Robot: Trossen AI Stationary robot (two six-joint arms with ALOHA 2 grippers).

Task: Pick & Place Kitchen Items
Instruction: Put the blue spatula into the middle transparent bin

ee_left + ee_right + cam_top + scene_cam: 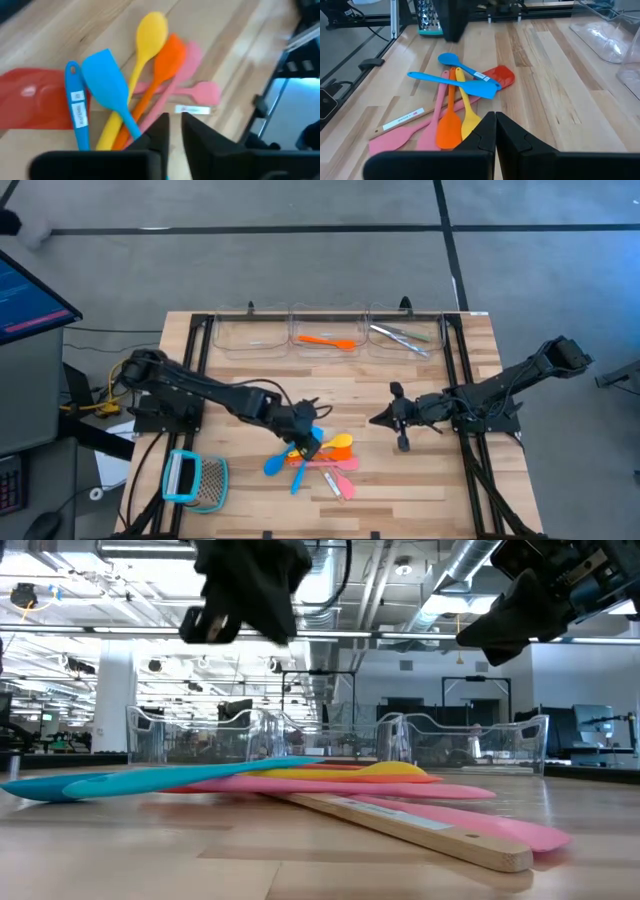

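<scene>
The left gripper [308, 436] hangs right over the utensil pile [320, 458] at the table's near middle, fingers nearly together with nothing visibly pinched between them. The handles fan out roughly crosswise beneath it. The right gripper [385, 418], pressed shut and empty, waits just beside. Farther back stand the clear bins [330, 330].

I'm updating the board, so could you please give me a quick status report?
Left hand well above the utensil pile, fingers nearly shut, nothing gripped. Right hand shut, empty, hovering beside it. Orange utensil already binned. No obstruction.
</scene>
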